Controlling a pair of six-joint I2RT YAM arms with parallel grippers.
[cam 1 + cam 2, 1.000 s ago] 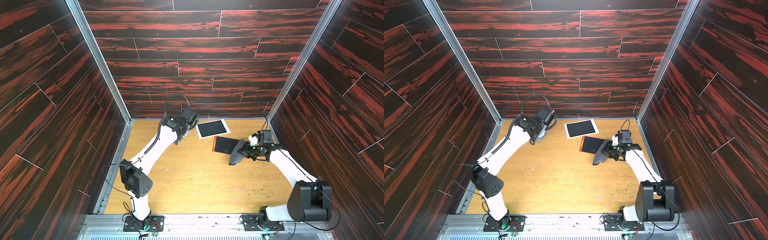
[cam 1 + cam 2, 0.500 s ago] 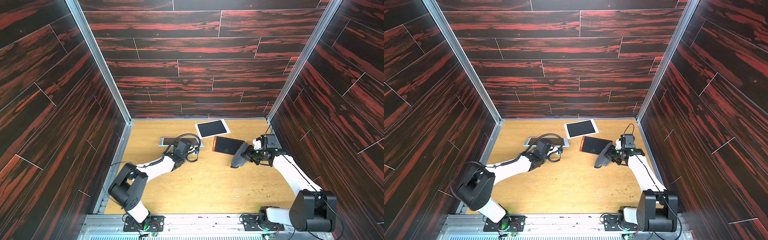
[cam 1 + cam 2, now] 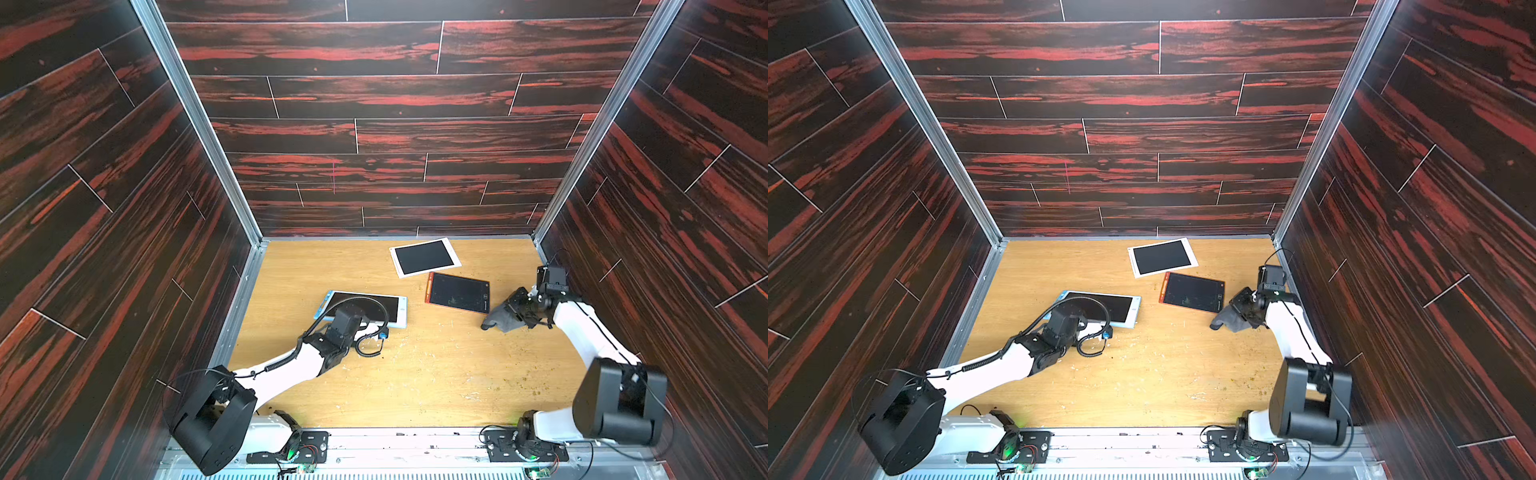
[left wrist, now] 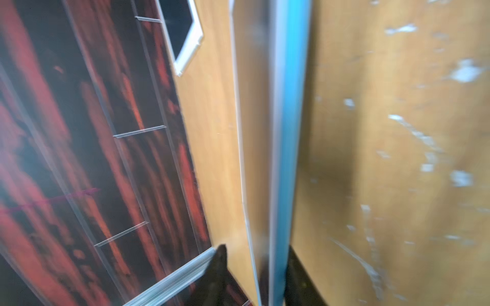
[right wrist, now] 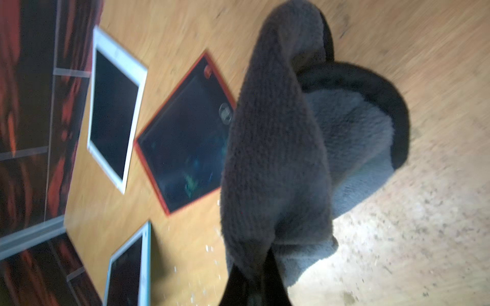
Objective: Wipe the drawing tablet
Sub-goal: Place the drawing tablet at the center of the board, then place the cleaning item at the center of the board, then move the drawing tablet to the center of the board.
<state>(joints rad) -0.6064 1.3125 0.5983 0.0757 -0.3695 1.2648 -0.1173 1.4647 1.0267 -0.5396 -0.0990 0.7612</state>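
We hold the cloth (image 3: 500, 320) clamped in our right gripper (image 3: 524, 307).
The red tablet (image 3: 457, 292) lies just beside it; our left gripper (image 4: 256, 249), parted, straddles the blue tablet (image 3: 397, 309).

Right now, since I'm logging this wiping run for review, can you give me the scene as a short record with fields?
table: light wood, pale scuffs
red-framed drawing tablet: flat, faint greenish marks on its dark screen
white-framed tablet: flat, behind it by the back wall
blue-framed tablet: screen up, in front of the left arm
left gripper: fingers apart, astride the blue-framed tablet's near edge
right gripper: shut on grey cloth, beside the red-framed drawing tablet, off its screen
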